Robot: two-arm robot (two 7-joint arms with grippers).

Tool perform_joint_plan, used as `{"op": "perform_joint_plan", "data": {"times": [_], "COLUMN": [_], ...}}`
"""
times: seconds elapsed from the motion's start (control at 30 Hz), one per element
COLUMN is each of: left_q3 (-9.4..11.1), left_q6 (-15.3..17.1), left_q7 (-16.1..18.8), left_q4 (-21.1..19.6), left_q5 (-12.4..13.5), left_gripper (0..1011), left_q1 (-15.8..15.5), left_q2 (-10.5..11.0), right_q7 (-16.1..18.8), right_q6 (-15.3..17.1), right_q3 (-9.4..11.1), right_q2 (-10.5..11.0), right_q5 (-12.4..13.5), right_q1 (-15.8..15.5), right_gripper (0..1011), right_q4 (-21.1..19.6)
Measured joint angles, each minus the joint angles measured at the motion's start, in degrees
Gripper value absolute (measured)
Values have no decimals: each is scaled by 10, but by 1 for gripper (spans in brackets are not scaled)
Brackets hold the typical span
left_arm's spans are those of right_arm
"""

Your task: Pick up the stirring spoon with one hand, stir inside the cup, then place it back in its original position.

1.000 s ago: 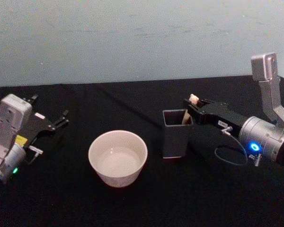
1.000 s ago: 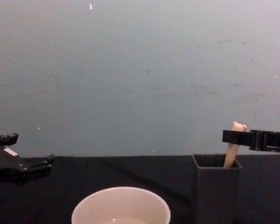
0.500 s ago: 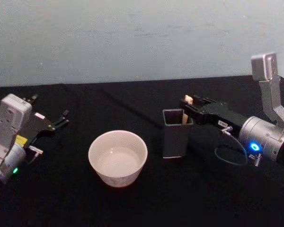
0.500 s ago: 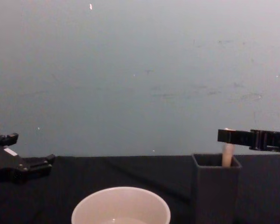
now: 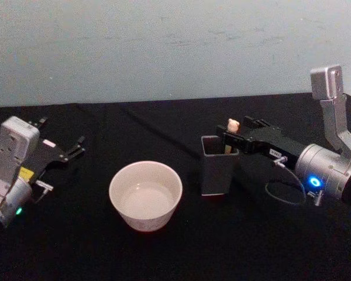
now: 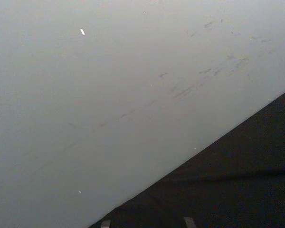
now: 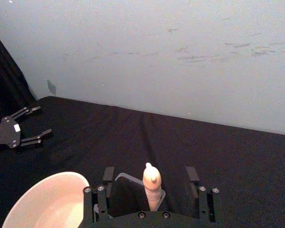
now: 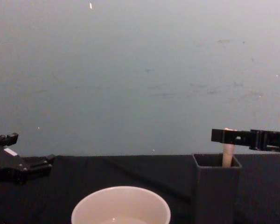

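A: What is the setting?

B: A black cloth-covered tabletop (image 5: 164, 252) against a plain pale blue-grey wall (image 5: 164, 47), faintly scuffed.

A: And the working fingers?

B: The right gripper's (image 7: 151, 183) black fingers (image 7: 107, 174) stand wide apart on either side of the slim spoon with the tapered beige handle and small bear-head top (image 7: 151, 186), not touching it. The spoon stands upright in the tall dark grey square box holder (image 5: 216, 170), right of the tabletop's centre.

A: How should the grasp go?

B: I'd centre the handle between the fingers, close gently just under the bear head, then lift straight up so the bowl clears the holder's rim before moving to the wide round cream-white cup (image 5: 145, 195), just beside the holder toward the left edge.

A: The other arm?

B: The left gripper (image 5: 76, 146) is parked near the left edge, fingers wide apart, empty.
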Motion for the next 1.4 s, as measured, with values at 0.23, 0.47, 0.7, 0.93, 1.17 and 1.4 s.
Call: {"op": "perform_joint_plan", "data": {"times": [0.23, 0.47, 0.7, 0.93, 1.17, 1.4], "left_q3": [0, 0, 0, 0, 0, 0], "left_q6": [0, 0, 0, 0, 0, 0], "left_q7": [0, 0, 0, 0, 0, 0], "left_q4": [0, 0, 0, 0, 0, 0], "left_q5": [0, 0, 0, 0, 0, 0], "left_gripper": [1001, 1001, 1001, 1001, 1001, 1001], "left_q1": [0, 0, 0, 0, 0, 0], "left_q2": [0, 0, 0, 0, 0, 0], "right_q7": [-6, -39, -127, -193, -200, -188], "right_q6": [-6, -52, -132, -151, -133, -104], "right_q3": [2, 26, 47, 28, 14, 11], "right_q2": [-2, -28, -68, -79, -81, -81], "right_q5": [-3, -22, -98, -203, -234, -243], "right_q1": [-1, -10, -10, 0, -9, -24], "right_gripper": [1000, 1000, 1000, 1000, 1000, 1000], "right_q4": [-2, -11, -1, 60, 94, 105]}}
